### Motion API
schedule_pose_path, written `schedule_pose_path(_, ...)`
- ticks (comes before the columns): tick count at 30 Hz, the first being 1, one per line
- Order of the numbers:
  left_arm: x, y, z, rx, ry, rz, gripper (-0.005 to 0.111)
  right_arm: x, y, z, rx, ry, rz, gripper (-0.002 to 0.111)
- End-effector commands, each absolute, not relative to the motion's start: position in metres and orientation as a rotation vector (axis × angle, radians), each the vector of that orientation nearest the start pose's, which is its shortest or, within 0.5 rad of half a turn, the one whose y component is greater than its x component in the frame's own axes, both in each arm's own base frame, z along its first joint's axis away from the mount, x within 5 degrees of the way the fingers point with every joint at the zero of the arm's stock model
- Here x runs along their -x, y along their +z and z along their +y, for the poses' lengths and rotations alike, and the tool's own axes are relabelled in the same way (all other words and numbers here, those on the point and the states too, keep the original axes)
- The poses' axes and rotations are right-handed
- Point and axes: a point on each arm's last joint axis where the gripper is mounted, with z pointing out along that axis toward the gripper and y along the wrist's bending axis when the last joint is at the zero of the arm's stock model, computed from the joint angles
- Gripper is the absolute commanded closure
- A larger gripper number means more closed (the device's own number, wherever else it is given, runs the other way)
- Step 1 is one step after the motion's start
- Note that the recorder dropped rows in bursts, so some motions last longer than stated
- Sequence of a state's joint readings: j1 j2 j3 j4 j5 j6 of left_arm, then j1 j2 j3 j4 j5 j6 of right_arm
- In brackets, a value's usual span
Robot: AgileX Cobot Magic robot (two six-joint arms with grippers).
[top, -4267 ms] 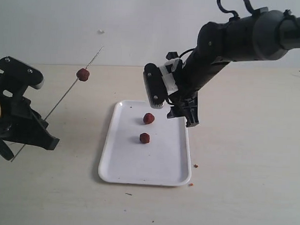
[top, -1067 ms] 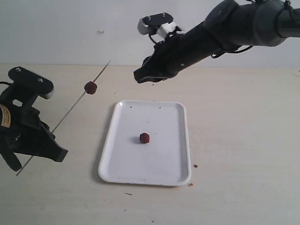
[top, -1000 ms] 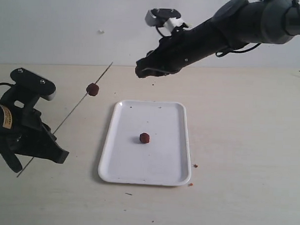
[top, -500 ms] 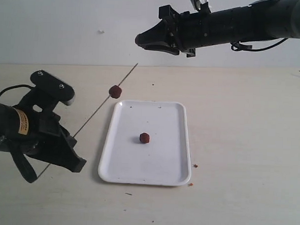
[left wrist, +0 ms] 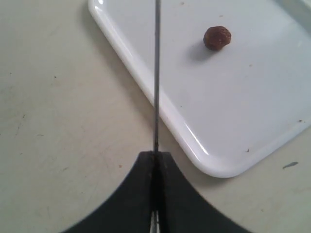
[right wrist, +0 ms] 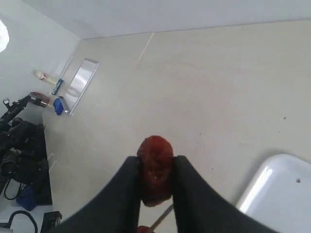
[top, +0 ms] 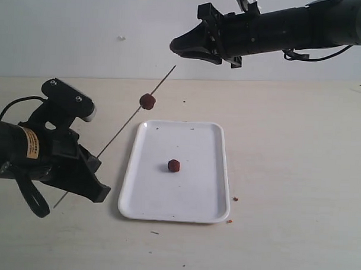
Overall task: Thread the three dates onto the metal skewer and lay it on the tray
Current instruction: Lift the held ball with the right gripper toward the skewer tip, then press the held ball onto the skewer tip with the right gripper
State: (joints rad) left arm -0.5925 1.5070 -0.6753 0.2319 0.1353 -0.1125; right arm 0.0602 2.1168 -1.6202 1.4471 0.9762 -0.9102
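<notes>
Two grips: left gripper (left wrist: 155, 156) pinches skewer (left wrist: 156, 73), right gripper (right wrist: 156, 167) a date (right wrist: 155, 148) (high off tray (top: 211, 198)).

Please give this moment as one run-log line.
left gripper: shut on metal skewer | right gripper: shut on second date | first date: threaded | third date: on tray

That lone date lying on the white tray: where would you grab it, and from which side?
Pinch it across its middle, coming straight down from above. The date is a small roundish lump lying alone on the flat tray, clear of the low rim, so nothing should block either side.
</notes>
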Motion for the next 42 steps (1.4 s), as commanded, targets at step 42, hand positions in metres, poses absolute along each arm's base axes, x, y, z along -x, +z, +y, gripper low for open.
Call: schedule_pose_path(42,-0.2391,0.1901,-0.1513,-0.759,-0.22,2.243,0.107,-0.4546,0.247,0.1016,0.172,1.399,2.086,0.085)
